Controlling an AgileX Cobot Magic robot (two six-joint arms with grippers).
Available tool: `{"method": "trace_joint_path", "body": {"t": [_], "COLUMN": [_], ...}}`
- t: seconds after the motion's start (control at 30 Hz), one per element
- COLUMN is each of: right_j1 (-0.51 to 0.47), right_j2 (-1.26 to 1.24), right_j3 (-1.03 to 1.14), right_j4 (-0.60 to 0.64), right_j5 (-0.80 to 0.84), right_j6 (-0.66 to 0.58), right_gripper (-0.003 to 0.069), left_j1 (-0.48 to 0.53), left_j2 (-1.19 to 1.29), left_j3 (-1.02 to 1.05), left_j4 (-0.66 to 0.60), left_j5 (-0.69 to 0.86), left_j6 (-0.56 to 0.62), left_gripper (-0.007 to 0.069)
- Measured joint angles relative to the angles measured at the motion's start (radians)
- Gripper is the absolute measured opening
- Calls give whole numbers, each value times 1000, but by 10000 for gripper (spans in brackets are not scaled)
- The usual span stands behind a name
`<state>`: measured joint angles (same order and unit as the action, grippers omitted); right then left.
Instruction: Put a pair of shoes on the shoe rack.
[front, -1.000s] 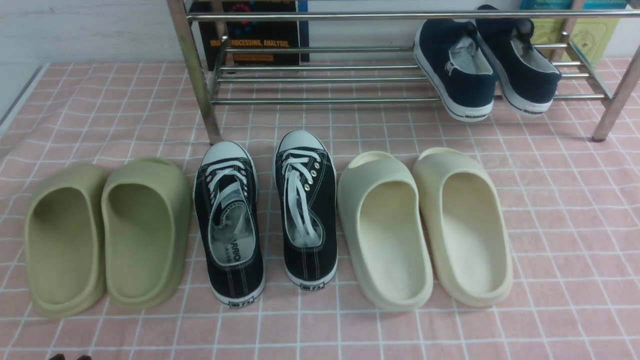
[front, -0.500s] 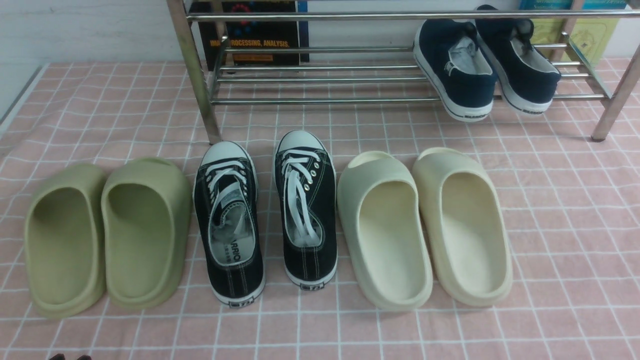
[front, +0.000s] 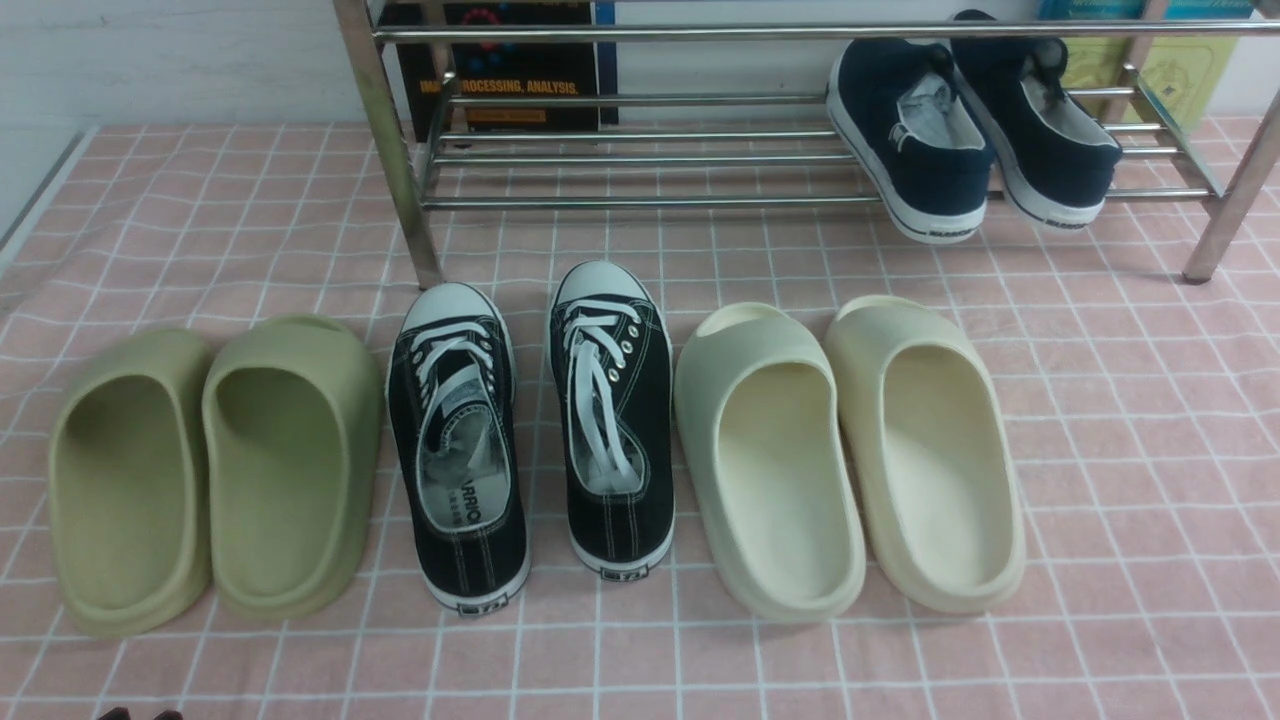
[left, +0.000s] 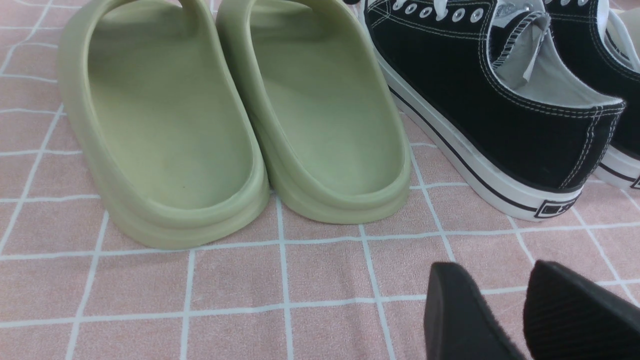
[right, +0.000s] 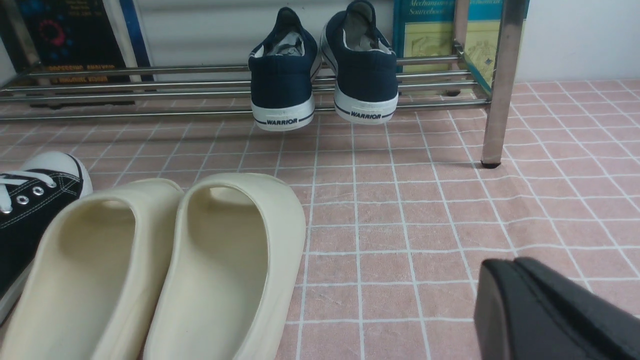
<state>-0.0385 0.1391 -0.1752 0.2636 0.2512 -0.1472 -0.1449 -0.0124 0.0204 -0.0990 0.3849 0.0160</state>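
The pair of shoes (front: 975, 140) is seen resting on the lower tubes of the shoe rack (front: 640, 200), toward its right end, toes pointing in and heels overhanging the front tube, presumably so they can be reached easily; the task is judged done; the right gripper (right: 505, 305) is pressed together and empty, held low over the pink cloth (front: 1100, 400); the left gripper (left: 500, 310) is slightly spread, holding nothing, parked near the green slippers (left: 240, 115).

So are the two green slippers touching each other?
Touching. In the left wrist view the two green slippers press side by side along their inner walls, with no cloth visible between them until the heels curve apart.
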Motion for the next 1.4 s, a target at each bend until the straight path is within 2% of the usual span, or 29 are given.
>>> {"method": "trace_joint_path", "body": {"t": [0.23,0.43,0.5,0.53,0.67,1.4], "right_j1": [0,0,-1,-9,-15,-18], "right_j2": [-19,-149,-149,-149,-150,-150], "right_j3": [5,119,170,197,196,191], "right_j4": [0,-5,-29,-79,-147,-142], "right_j5": [2,-35,-32,12,94,120], "right_j6": [1,1,1,1,1,1], "right_gripper": [1,6,7,8,12,48], "left_j1": [0,0,0,0,0,0], "left_j2": [0,0,0,0,0,0], "left_j3": [0,0,0,0,0,0], "left_j4": [0,0,0,0,0,0], "left_j5": [0,0,0,0,0,0], "left_j6": [0,0,0,0,0,0], "left_gripper": [239,239,239,239,239,239]}}
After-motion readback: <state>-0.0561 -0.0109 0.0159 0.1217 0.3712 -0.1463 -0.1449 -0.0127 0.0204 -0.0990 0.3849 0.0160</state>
